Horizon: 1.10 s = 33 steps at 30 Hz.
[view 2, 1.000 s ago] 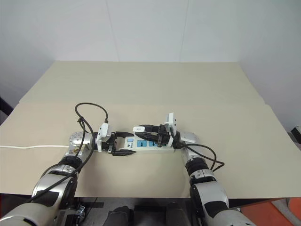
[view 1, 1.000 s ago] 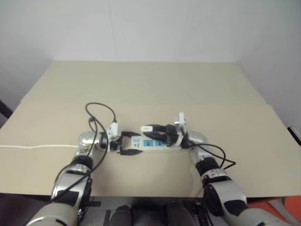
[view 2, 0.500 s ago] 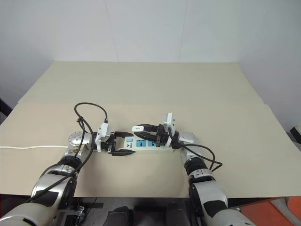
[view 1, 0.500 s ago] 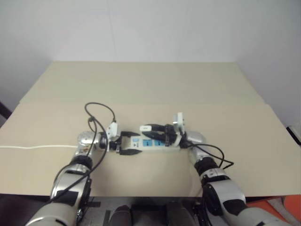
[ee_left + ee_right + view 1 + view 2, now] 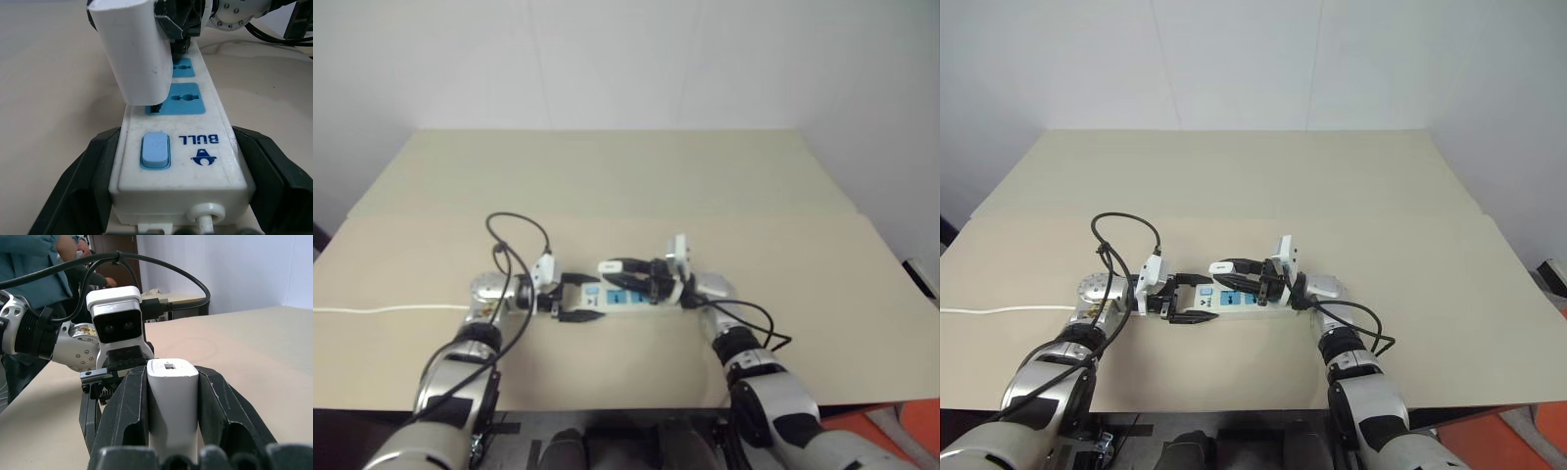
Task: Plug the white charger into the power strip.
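One power strip (image 5: 178, 161) lies on the tan table (image 5: 1381, 196), close to the near edge, with one pale blue switch (image 5: 154, 149) at its left end and blue sockets (image 5: 183, 99) in a row beyond it; two sockets can be counted in the left wrist view. The left gripper (image 5: 1187, 300) is clamped on the switch end, one black finger (image 5: 80, 181) on each long side. The right gripper (image 5: 1239, 275) is closed on the one white charger (image 5: 172, 401), pinched between its two fingers (image 5: 128, 416), and holds it over the strip with its lower end at the socket nearest the switch. One thin white cord (image 5: 999, 310) runs off toward the table's left edge. A person in a blue top (image 5: 34, 254) is off the table's left side.
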Available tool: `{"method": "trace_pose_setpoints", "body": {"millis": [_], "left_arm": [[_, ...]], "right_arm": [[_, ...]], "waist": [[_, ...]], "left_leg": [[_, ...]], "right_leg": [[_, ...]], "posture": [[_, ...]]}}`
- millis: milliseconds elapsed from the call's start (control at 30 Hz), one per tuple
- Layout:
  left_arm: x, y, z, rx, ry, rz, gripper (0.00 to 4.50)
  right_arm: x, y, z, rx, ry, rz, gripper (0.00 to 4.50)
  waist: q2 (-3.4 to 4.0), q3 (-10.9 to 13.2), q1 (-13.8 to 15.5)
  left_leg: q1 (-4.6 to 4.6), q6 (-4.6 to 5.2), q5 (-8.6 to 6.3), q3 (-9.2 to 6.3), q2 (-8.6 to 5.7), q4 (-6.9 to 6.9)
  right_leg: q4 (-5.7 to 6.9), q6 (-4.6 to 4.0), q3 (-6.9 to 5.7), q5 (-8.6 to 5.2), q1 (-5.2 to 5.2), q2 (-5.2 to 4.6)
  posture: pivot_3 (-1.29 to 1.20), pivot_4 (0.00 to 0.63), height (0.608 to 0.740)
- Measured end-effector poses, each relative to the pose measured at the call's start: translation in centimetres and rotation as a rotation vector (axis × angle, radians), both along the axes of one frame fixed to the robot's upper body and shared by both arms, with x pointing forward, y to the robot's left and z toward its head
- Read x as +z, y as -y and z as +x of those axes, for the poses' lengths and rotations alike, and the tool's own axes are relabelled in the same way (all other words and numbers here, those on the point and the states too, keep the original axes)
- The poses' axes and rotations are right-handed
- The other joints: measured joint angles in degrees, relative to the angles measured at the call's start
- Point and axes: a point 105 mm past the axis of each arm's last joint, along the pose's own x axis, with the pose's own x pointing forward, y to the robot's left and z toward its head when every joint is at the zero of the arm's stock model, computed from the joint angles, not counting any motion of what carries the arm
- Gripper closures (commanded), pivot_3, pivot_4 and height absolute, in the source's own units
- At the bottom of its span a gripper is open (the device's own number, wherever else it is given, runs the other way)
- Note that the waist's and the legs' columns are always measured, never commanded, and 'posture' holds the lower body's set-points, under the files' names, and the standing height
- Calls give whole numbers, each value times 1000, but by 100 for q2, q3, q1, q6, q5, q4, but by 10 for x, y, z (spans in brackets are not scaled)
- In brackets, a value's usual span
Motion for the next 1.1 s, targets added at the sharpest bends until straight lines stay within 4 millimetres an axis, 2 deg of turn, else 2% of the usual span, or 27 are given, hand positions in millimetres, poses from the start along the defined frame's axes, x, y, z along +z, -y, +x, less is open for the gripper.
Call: {"method": "trace_pose_setpoints", "body": {"millis": [467,1100], "left_arm": [[-1,0,1,7,-10,4,1240],[-2,8,2,9,-13,-7,1240]], "right_arm": [[-4,1,4,3,-21,-39,3349],[-2,15,10,35,-10,-132,3349]], "waist": [[-14,-9,2],[-12,-9,113]], "left_leg": [[15,0,0,0,-1,0],[18,-1,0,1,-3,-1]], "right_leg": [[0,0,1,0,14,-1],[-3,18,2,-12,18,-2]], "posture": [[0,150,740],[0,150,740]]}}
